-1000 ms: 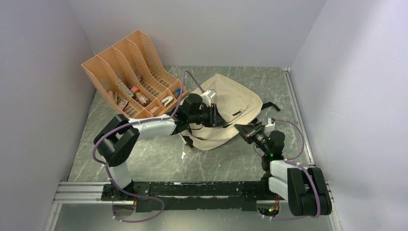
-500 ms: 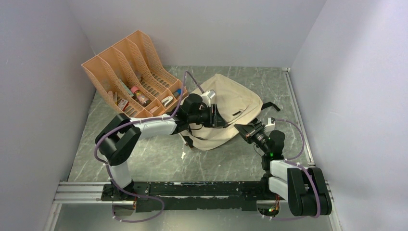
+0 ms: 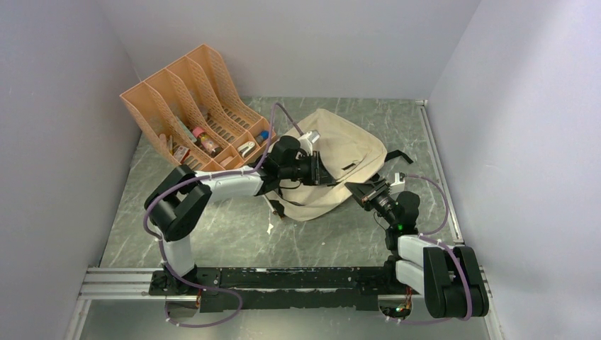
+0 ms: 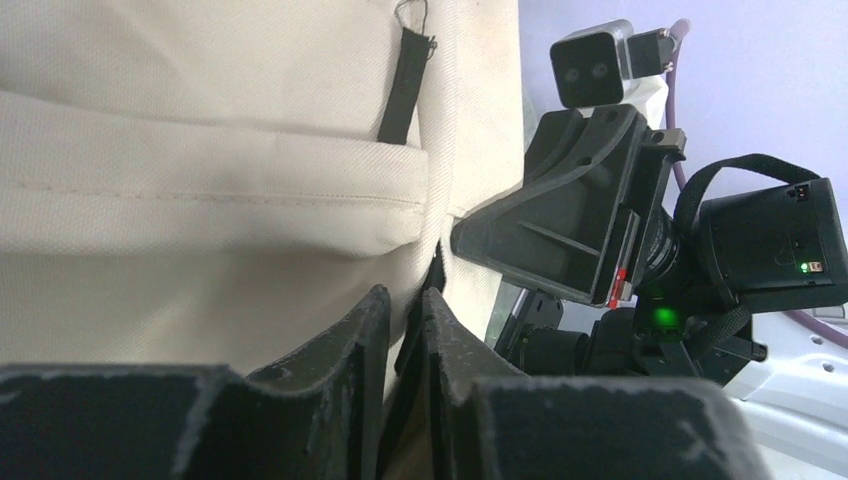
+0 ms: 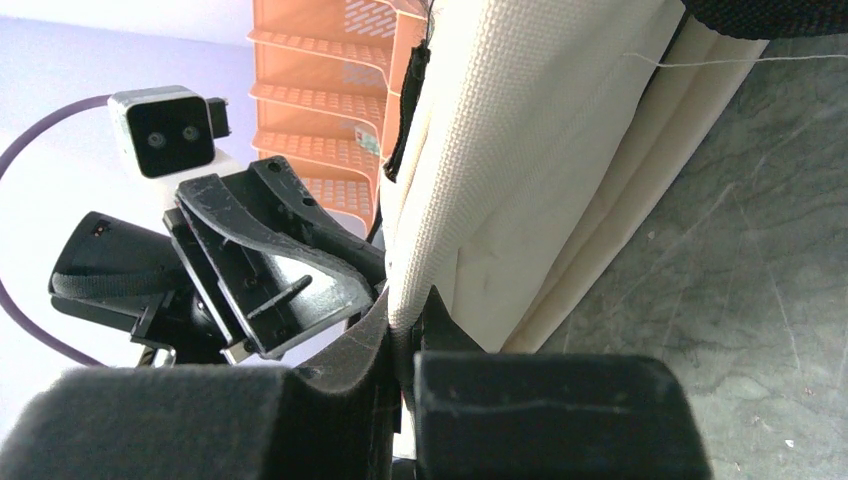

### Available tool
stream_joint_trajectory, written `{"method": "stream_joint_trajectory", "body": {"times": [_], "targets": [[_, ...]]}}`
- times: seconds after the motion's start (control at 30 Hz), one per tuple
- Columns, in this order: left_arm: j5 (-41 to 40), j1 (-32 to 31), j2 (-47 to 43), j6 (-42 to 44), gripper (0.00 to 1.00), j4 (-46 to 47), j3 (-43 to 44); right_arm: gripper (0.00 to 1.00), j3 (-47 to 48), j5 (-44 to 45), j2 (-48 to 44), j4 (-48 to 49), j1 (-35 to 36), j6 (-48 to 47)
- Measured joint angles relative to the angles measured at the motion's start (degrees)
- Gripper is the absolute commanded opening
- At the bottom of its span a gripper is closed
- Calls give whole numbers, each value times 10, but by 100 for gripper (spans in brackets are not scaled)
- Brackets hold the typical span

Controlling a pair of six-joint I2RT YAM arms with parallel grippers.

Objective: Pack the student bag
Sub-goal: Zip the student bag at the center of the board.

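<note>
Left arm has nudged its wrist a touch away from the file rack over the last second. Right arm hasn't moved and the bag keeps the same outline. Looks like a re-grip by the left rather than a real pull.

Left hand is narrow. In its own camera the fingers sit almost together with a black tab and a sliver of cream cloth running down between them, so I read it as pinching the bag's edge. Right hand is clamped tight on a fold of the same edge, facing the left hand from just beside it.

For the job that means we're not past opening: no gap in the bag, no lining on show, and the small items are in the rack's slots. Nothing packed yet, by my judgement.

The bag lies on the desk right of the rack, mid-desk. It's soft cream cloth, slumped flat, with a stitched pocket seam across the front, thin black trim, and a black strap poking out on the right. The near edge is bunched up where the two hands meet.
</note>
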Motion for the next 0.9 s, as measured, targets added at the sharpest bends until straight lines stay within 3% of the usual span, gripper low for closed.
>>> {"method": "stream_joint_trajectory", "body": {"times": [0.17, 0.63, 0.9], "targets": [[2, 0, 2, -2, 5, 3, 9, 0, 0, 0, 0, -1, 0, -1], [5, 1, -11, 40, 5, -33, 11, 0, 7, 1, 0, -32, 0, -19], [5, 2, -29, 137, 5, -155, 44, 0, 31, 2, 0, -82, 0, -40]]}}
